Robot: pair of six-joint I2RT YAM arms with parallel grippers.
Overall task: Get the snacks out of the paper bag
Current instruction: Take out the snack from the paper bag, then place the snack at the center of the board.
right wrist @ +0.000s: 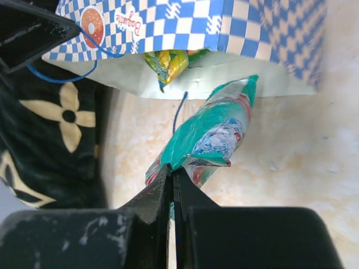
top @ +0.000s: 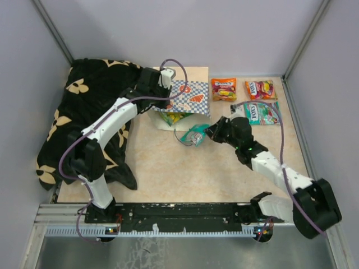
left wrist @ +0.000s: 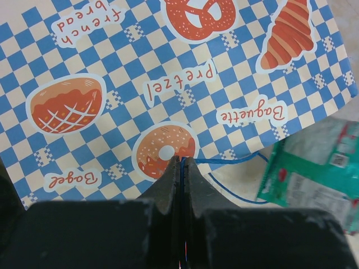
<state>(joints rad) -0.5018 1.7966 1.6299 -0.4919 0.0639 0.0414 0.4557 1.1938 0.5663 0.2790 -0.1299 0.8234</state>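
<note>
Closest to you, your right jaws are clenched on the near corner of a teal packet [right wrist: 213, 131]. The packet slants up and away from the jaws to the right, and it is crumpled along its length. You cannot tell from the wrist view whether it touches the tabletop [top: 185, 174].

Just beyond the packet's far end is the paper bag [right wrist: 185, 28], lying with its open mouth turned toward the right jaws. The teal packet is outside that mouth. A green-yellow packet [right wrist: 166, 63] sits inside the mouth, ahead of the jaws and slightly left.

Your left jaws are clenched on the bag's thin blue cord handle [left wrist: 224, 161], which runs down between them. Straight ahead of the left jaws is the bag's blue-and-white checkered panel, printed with orange breads. The held teal packet shows to the right of the left jaws.

From overhead, the two sets of jaws are near each other at the bag, the left at its near left corner and the right just in front of its mouth.

Three more snacks lie flat on the tabletop, well apart from both sets of jaws, behind the right jaws and past that arm's wrist. They are an orange packet [top: 223, 89], a red packet [top: 260, 89] beside it, and a second teal packet [top: 262, 112] nearer the right arm.

A black flower-patterned cloth [top: 90, 106] is heaped behind the left jaws, under that arm.
</note>
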